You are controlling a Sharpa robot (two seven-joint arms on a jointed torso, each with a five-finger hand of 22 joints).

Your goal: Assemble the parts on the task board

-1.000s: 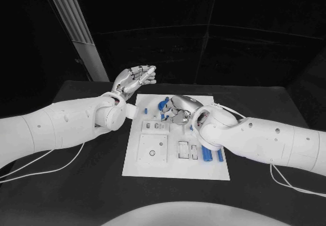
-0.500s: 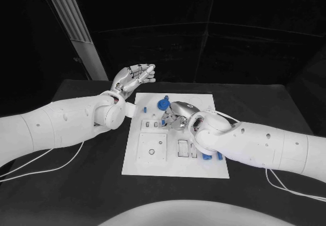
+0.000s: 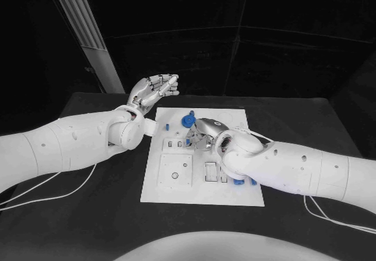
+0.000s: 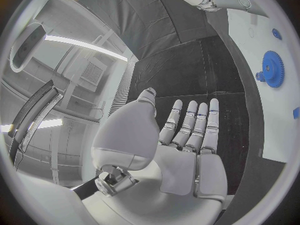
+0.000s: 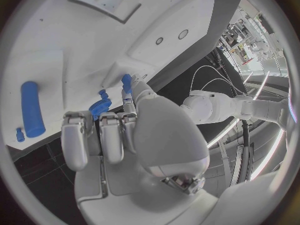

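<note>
Looking down from the head camera, you will find the white rectangular task board (image 3: 202, 193) lying flat in the middle of the black table (image 3: 313, 125), with your robot's two white arms reaching over it from either side. The left silver many-fingered hand (image 3: 154, 89) is raised off the board's far left corner, over bare table and well apart from every part; the left wrist view shows its fingers (image 4: 187, 127) straight, side by side and holding nothing. The right silver many-fingered hand (image 3: 205, 132) sits low over the upper middle of the board, palm down, with its fingers curled toward the surface. In the right wrist view those fingers (image 5: 111, 135) bend in over the slotted block, with the blue toothed gear (image 5: 99, 106) lying off beyond them, and a short blue piece is pinched between the thumb and a fingertip. On the head view the blue round gear (image 3: 188, 119) stands near the board's far edge, just beside the right hand on its left side, and the same gear appears in the left wrist view, well apart from the left hand. Blue rod-shaped pieces (image 3: 237, 181) lie near the board's right edge, partly hidden under the right forearm, and a long blue cylinder (image 5: 30, 109) lies flat on the board apart from the right hand.
</note>
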